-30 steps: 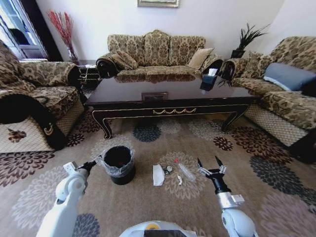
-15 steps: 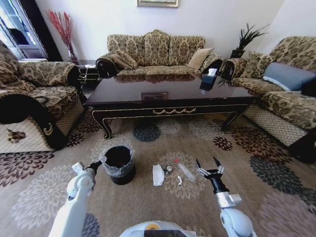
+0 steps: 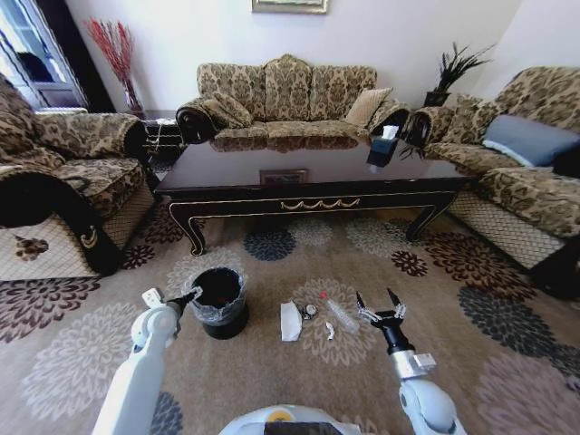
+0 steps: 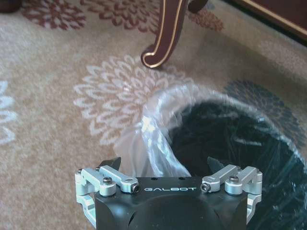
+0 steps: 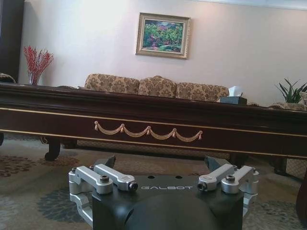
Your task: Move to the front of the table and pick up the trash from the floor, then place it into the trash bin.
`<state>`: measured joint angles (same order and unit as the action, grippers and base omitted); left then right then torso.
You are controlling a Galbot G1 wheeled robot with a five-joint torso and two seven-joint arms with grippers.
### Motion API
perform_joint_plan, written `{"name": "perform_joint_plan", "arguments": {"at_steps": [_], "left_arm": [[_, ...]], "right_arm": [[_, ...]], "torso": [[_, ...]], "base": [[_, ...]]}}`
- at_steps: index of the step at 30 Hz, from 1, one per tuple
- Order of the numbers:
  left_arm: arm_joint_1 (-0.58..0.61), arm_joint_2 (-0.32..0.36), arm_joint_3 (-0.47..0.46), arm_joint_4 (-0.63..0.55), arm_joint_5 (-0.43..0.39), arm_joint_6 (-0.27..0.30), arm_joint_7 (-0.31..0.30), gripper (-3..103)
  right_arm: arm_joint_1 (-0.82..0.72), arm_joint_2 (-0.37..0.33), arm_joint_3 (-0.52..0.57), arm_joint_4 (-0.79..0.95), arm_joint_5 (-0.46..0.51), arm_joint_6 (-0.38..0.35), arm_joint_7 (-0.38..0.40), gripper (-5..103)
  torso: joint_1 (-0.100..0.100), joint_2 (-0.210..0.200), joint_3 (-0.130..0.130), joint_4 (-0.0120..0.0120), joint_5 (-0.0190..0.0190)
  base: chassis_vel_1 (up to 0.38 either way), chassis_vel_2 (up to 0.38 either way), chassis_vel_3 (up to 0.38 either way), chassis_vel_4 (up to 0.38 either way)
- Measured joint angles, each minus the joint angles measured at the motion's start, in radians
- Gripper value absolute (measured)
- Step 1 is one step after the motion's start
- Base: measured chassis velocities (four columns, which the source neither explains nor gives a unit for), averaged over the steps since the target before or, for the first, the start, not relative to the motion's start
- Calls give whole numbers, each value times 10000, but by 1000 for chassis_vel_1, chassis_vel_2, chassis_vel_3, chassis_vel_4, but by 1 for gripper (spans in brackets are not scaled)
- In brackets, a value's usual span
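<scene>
Trash (image 3: 292, 319) lies on the floor (image 3: 435, 272) before the table (image 3: 308, 168), beside the trash bin (image 3: 217, 299). Right gripper (image 3: 381, 308) hovers spread high above the floor; left gripper (image 3: 192, 295) sits spread at the bin's rim. Pickup seems pending: the next move calls for closing the left gripper on the bin's rim.

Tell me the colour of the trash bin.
The trash bin is black, with a clear plastic liner at its rim; the head view shows it best.

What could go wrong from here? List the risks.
1. The left claw sits right at the trash bin rim; it may snag the clear liner or tip the bin.
2. The open right claw is high above the floor; if lowered, a nudge could roll the clear bottle off across the carpet.
</scene>
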<state>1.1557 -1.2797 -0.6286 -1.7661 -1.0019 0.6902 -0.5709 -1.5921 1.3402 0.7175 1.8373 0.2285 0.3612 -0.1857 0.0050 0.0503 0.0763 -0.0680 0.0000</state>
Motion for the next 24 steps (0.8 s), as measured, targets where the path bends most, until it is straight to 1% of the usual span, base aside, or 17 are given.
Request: {"name": "perform_joint_plan", "arguments": {"at_steps": [1,4,5,7,9,12,14,15,16,17,18,21,22,23,24], "left_arm": [[-36,-33,49,71,-21,5,-13,101],[-94,-80,112,195,-104,23,-118,92],[-94,-80,112,195,-104,23,-118,92],[-110,-102,158,302,-116,48,-209,81],[-111,-107,164,329,-117,50,-223,81],[-106,-112,178,387,-134,61,-277,64],[-98,-103,177,381,-135,66,-286,64],[-53,-53,164,310,-136,90,-310,54],[-29,-21,151,268,-136,97,-312,54],[18,31,112,214,-136,109,-313,48],[18,31,112,214,-136,109,-313,48],[114,139,0,167,-130,120,-336,32],[133,152,-44,167,-130,127,-381,32],[146,153,-78,167,-134,136,-418,26],[146,153,-78,167,-134,136,-418,26]], "right_arm": [[19,-14,20,-10,5,0,0,100],[46,-60,66,-19,45,-1,0,100],[46,-60,66,-19,45,-1,0,100],[60,-85,93,-40,84,0,0,100],[63,-90,97,-45,91,0,0,100],[101,-109,93,-64,122,1,-1,100],[111,-110,90,-65,124,0,-1,100],[147,-112,66,-71,127,1,-2,100],[166,-112,51,-75,128,0,-2,100],[190,-110,25,-87,128,-1,-1,100],[190,-110,25,-87,128,-1,-1,100],[239,-86,-39,-126,121,-5,-1,100],[248,-81,-58,-137,118,-6,-1,100],[257,-75,-76,-145,116,-6,-1,100],[257,-75,-76,-145,116,-6,-1,100]], "torso": [[0,0,-1,0,0],[0,0,0,1,0],[0,0,0,1,0],[0,0,0,1,0],[0,0,0,1,0],[0,0,0,0,0],[0,0,0,0,-1],[0,0,0,0,-1],[0,0,0,1,0],[0,0,0,1,0],[0,0,0,1,0],[0,1,-1,0,0],[0,1,0,0,0],[0,1,0,0,0],[0,1,0,0,0]], "base": [[0,0,0,0],[0,0,0,0],[0,0,0,0],[0,0,0,0],[0,0,0,0],[0,0,0,0],[0,0,0,0],[0,0,0,0],[0,0,0,0],[0,0,0,0],[0,0,0,0],[0,0,0,0],[0,0,0,0],[0,0,0,0],[0,0,0,0]]}}
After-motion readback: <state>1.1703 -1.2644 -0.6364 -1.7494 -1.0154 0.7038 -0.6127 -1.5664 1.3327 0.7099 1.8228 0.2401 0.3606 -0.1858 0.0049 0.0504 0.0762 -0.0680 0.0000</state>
